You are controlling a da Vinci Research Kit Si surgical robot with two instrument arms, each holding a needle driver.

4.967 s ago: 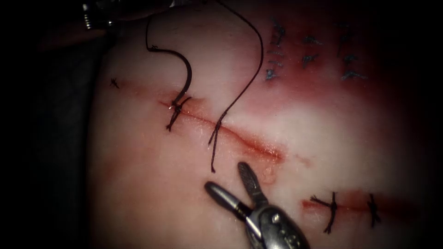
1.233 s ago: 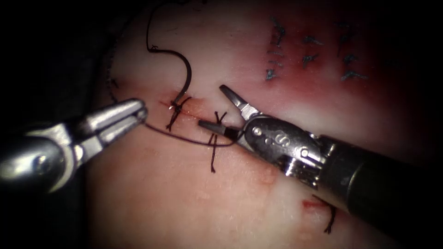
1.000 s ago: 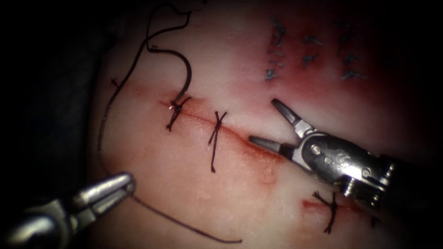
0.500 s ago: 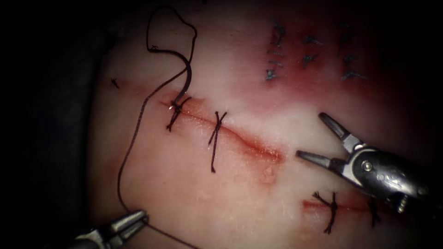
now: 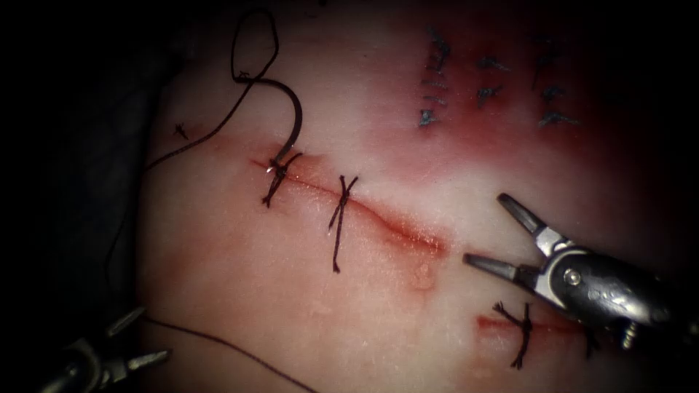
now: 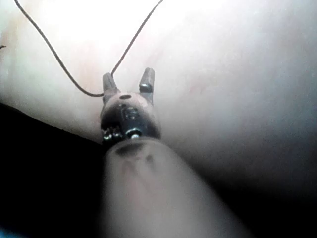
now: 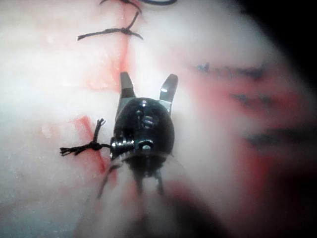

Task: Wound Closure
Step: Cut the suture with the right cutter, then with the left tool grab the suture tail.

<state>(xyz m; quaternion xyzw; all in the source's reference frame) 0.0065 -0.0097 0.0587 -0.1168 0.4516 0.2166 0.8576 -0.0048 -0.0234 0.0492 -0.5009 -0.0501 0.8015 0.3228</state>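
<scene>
Left tool (image 5: pixel 142 338): near left corner of the endoscope view, off the tissue's edge; jaws parted, grasping nothing; thread (image 5: pixel 218 348) passes just beside them.
Right tool (image 5: pixel 491 236): right of the cut's (image 5: pixel 378 220) right end; jaws spread wide, empty.
Needle (image 5: pixel 291 124): lies free on the tissue (image 5: pixel 255 276), far side of the cut, tip at the left stitch (image 5: pixel 275 182); whether it enters the tissue cannot be told.
Thread: loops from the needle's far end, runs left off the tissue.
Second stitch (image 5: pixel 338 218): crosses the cut, knotted.

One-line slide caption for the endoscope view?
Both tools open and empty: left tool beside loose thread, right tool at the cut's right end; needle lies on tissue.
</scene>
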